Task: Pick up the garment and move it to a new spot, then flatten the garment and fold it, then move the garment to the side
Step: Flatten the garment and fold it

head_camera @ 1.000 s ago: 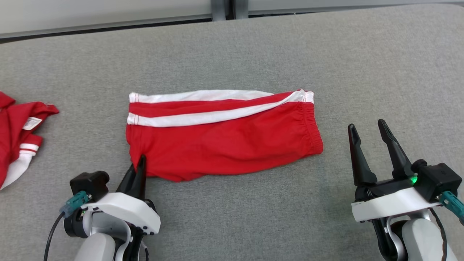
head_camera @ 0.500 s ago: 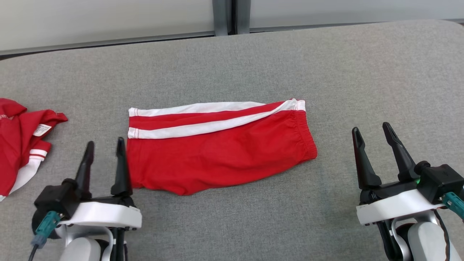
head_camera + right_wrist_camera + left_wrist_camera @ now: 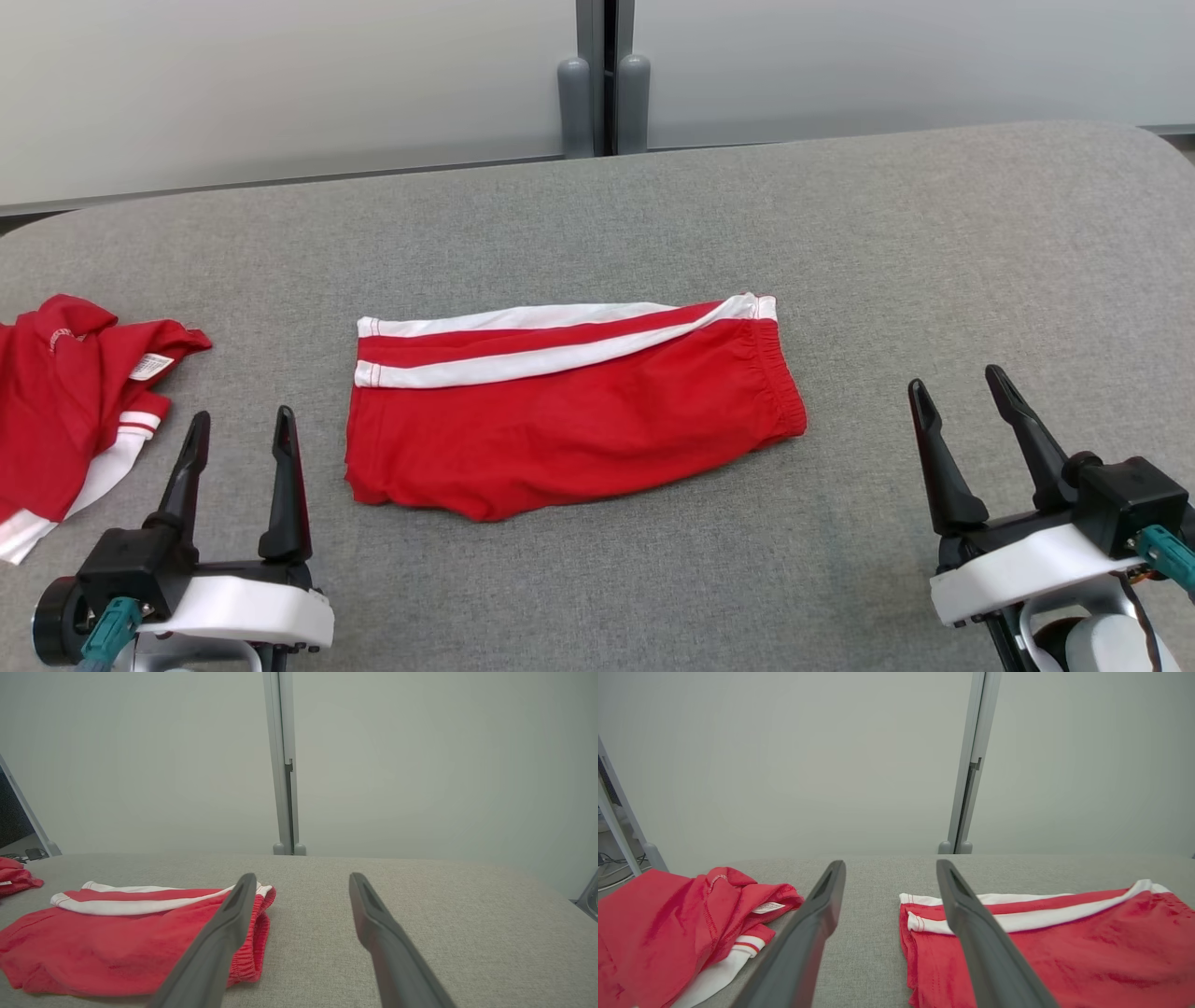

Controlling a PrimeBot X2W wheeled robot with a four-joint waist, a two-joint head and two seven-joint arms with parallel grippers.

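**Item 1. Left gripper** (image 3: 241, 415): one. Jaws stand wide apart, holding nothing. It hovers well above the table, touching no cloth.

**Item 2. Right gripper** (image 3: 955, 378): one. Jaws likewise apart and empty, fingers pointing away from the robot.

**Item 3. Folded garment** (image 3: 569, 411): one. Red shorts with two white stripes, lying flat between the two grippers. The hem end is just beside the left gripper's inner finger. The elastic waistband end is near the right gripper, with bare table between them.

**Item 4. Loose garment** (image 3: 65, 392): one. Red with white trim and a label showing, crumpled, on the outer side of the left gripper.

**Item 5. Table** (image 3: 840, 233): one. Grey fabric-covered surface under everything.

**Item 6. Partition posts** (image 3: 597, 93): two, side by side, beyond the table's far edge, ahead of both grippers.

**Step in hand (judged):** the fold looks finished, and both tools are clear of the cloth. Moving the garment to the side appears to be what remains.

**Next move calls for (judged):** a pinch through all layers at one or both short ends. The carry should be level so the fold does not fall open. The spot chosen should be apart from the loose garment.
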